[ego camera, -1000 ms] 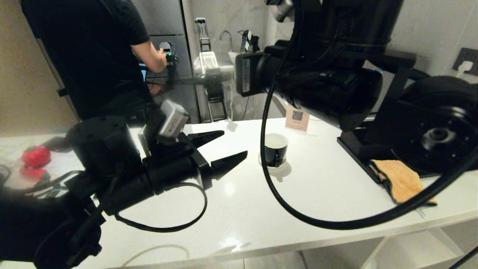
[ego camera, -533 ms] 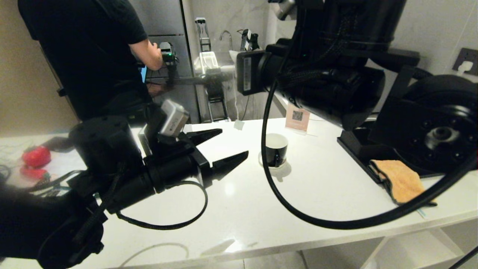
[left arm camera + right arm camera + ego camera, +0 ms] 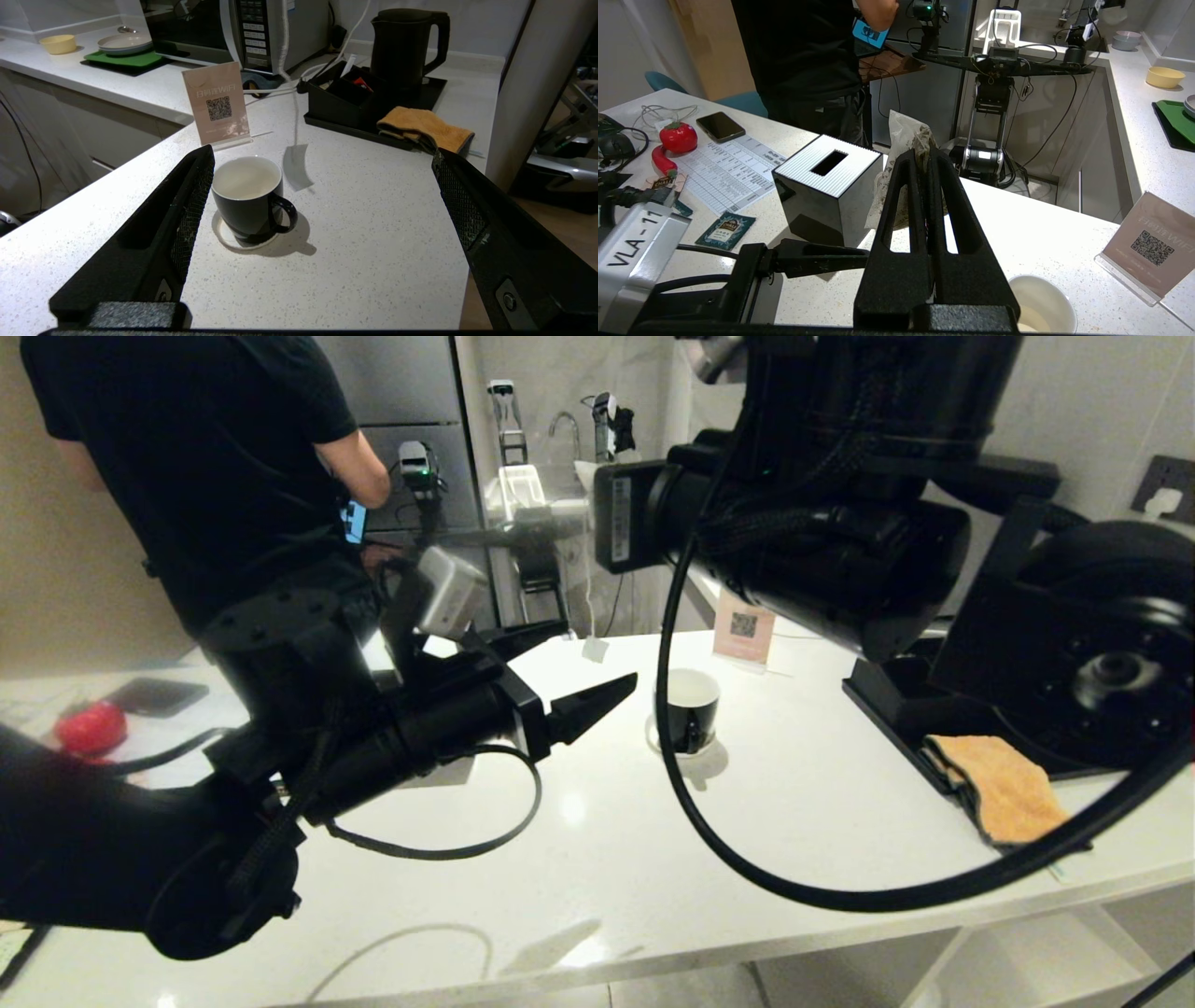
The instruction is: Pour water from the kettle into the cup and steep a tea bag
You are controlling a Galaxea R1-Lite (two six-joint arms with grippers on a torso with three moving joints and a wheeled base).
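L gripper (image 3: 574, 672) above tabletop (image 3: 747, 859), fingers (image 3: 187, 219) spread wide, released, nothing held. Cup (image 3: 250, 198) on saucer just ahead of fingers, close to one fingertip, not touching. R gripper (image 3: 927, 161) fingers clenched, grasping tea bag (image 3: 903, 135); bag sticks out past fingertips, cup below it. Kettle (image 3: 404, 44) far beyond L fingers, on black tray (image 3: 432, 91), orange cloth (image 3: 425, 130) beside.
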